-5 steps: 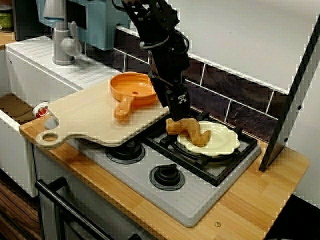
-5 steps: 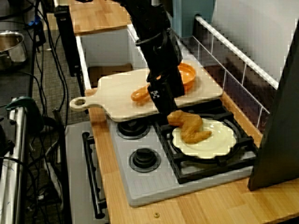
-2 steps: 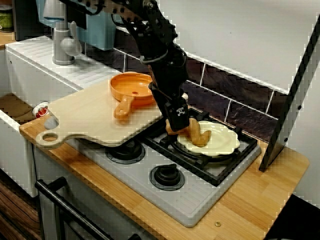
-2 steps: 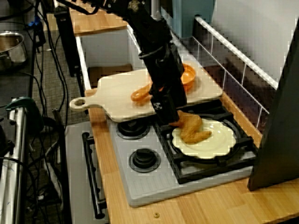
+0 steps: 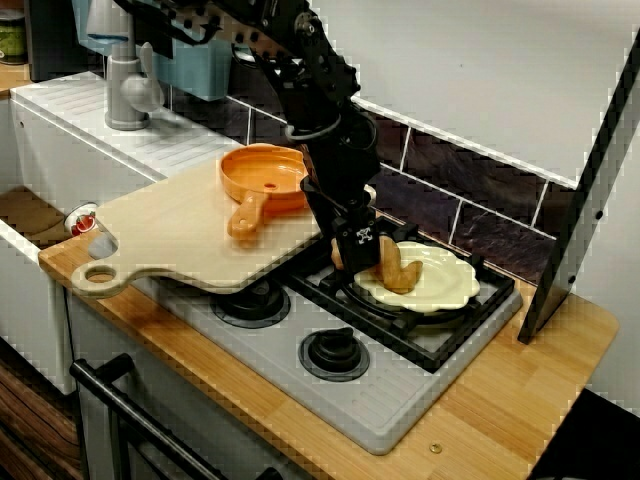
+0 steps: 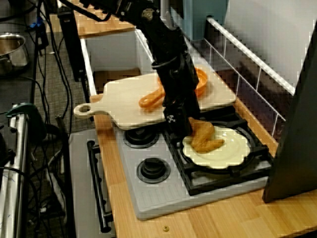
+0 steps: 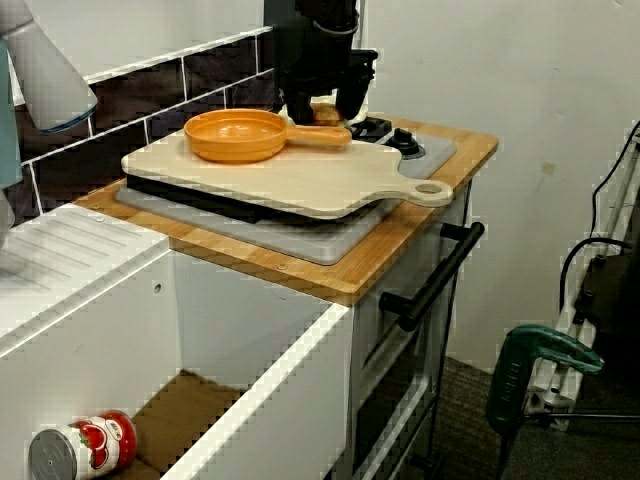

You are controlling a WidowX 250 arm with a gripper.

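the fried chicken piece (image 5: pixel 397 270) is grasped at one end by the clenched pincer (image 5: pixel 358 252), low over the cream plate (image 5: pixel 447 286) on the stove (image 5: pixel 400 390).

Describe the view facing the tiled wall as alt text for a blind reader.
A robot arm's claw reaches down to a brown chicken piece on a cream plate on the stove; its grip is hidden. Beside it, an orange pan sits on a wooden cutting board.
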